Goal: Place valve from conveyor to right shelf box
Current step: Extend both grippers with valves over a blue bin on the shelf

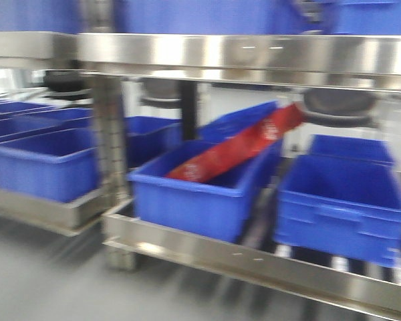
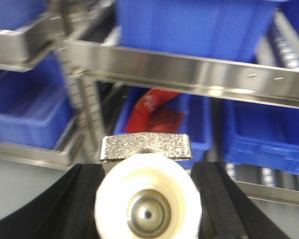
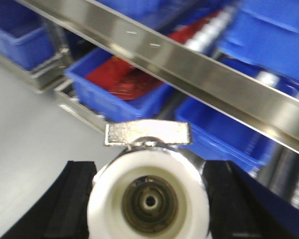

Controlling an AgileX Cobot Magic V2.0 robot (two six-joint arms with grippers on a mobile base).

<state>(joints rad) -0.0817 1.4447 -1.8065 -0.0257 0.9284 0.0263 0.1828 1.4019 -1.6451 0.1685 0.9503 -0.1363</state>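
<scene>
The left end effector point(image 2: 149, 211) has its black fingers point(image 2: 82, 204) closed on either side of the left valve point(image 2: 147, 196), gripping its round cream plastic end. A grainy cast-metal butterfly handle point(image 2: 145, 148) stands on top, and a polished steel bore shows in the middle. The right end effector point(image 3: 149, 209) holds the right valve point(image 3: 148, 196) the same way, with the white collar pinched between dark pads point(image 3: 72, 204). Both valves are off the conveyor, which is not in view, and in the air before the shelf point(image 1: 254, 271).

Past the shelf's left end sits a left box point(image 1: 47, 164). On the shelf come a middle box point(image 1: 194, 197), with a glossy red packet point(image 1: 240, 150) slanting over its back rim, and at the right end the right box point(image 1: 341, 207), which looks empty. All are smooth blue moulded plastic, rectangular, with thick rims. The shelf is brushed steel under a broad upper rail point(image 1: 254, 53).

As I judge it, the upright handles could catch that rail on the way in, since the gap above the boxes looks low. The slick round plastic could twist or slip between the fingers. A release too far left would drop a valve onto the packet. The views are blurred, which makes aiming uncertain.
</scene>
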